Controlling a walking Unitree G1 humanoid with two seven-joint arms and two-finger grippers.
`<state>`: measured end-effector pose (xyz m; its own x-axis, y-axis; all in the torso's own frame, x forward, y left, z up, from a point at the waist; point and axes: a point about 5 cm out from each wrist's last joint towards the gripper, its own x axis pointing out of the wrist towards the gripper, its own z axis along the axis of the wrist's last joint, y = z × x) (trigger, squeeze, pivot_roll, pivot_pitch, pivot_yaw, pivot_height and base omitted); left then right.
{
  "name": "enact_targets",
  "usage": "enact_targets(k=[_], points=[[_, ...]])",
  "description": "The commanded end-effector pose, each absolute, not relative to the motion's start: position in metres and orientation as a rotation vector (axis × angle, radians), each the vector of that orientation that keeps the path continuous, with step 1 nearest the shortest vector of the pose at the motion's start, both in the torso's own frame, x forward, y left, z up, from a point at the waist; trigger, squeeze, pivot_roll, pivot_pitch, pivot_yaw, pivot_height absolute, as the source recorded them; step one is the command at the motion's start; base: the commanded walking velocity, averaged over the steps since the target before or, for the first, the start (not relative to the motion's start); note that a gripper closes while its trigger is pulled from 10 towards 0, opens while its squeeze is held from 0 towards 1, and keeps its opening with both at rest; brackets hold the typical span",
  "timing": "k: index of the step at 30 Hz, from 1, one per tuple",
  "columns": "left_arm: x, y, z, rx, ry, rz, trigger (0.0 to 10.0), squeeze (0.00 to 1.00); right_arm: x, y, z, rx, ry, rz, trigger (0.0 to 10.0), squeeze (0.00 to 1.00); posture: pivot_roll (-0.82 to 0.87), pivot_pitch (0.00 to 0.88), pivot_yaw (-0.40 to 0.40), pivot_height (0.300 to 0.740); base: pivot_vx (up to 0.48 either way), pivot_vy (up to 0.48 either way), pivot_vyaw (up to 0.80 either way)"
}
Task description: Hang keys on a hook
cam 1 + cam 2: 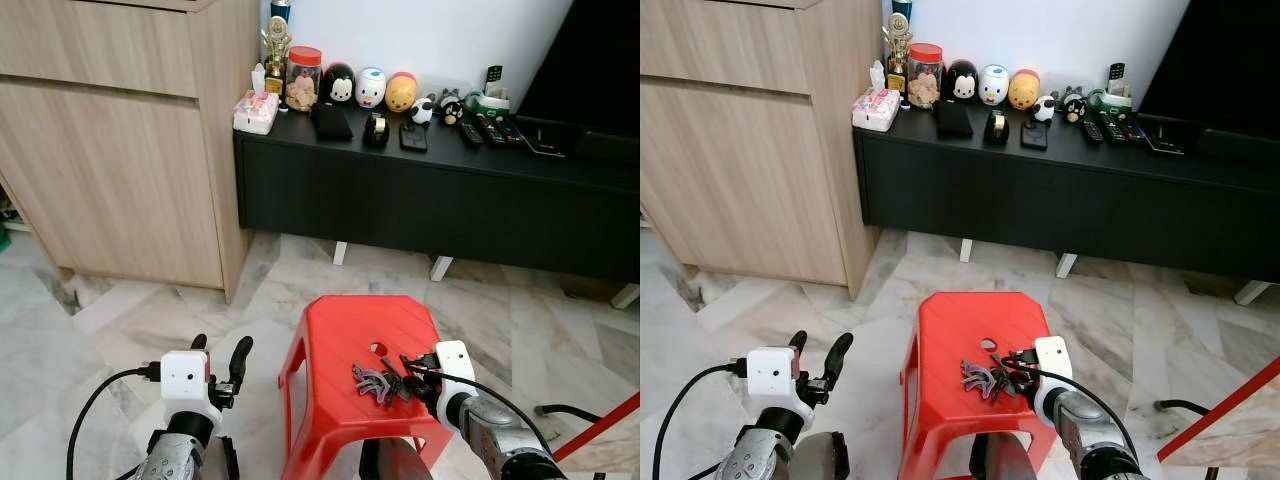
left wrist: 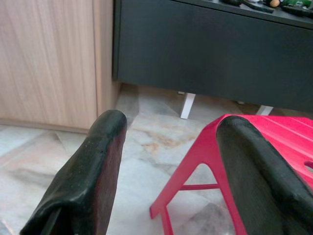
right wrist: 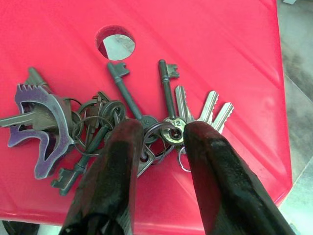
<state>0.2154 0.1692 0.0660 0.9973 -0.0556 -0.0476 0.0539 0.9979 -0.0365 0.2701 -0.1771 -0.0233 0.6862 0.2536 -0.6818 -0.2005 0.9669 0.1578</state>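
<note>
A bunch of metal keys [image 1: 375, 382] with a purple bat-shaped fob [image 3: 41, 127] lies on top of a red plastic stool [image 1: 340, 330], near the round hole [image 3: 116, 41] in its seat. My right gripper [image 3: 164, 134] is down at the keys, open, with its two fingertips straddling the key rings [image 3: 156, 134]; the keys still rest flat on the seat. My left gripper [image 1: 220, 350] hangs open over the floor, to the left of the stool, with nothing between its fingers [image 2: 93, 166].
A low black TV console [image 1: 430, 190] stands behind the stool with toys, a jar and remotes on it. A tall wooden cabinet [image 1: 120, 150] is at the left. Marble floor [image 1: 150, 310] surrounds the stool. A red bar [image 1: 600, 430] and a black cable [image 1: 565, 410] lie at lower right.
</note>
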Motion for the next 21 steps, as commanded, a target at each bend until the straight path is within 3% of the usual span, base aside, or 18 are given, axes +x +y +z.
enact_targets(k=[1,21], points=[[0.215,0.163,0.068,-0.030,0.050,-0.070,10.0,0.00,0.269,-0.185,-0.023,0.070,0.775,0.240,10.0,0.00,0.05,0.036,-0.178,0.590,0.000,0.000,0.00],[0.209,0.151,0.068,-0.058,0.046,-0.063,10.0,0.00,0.274,-0.188,-0.016,0.052,0.710,0.302,10.0,0.00,0.03,0.077,-0.219,0.590,0.000,0.000,0.00]])
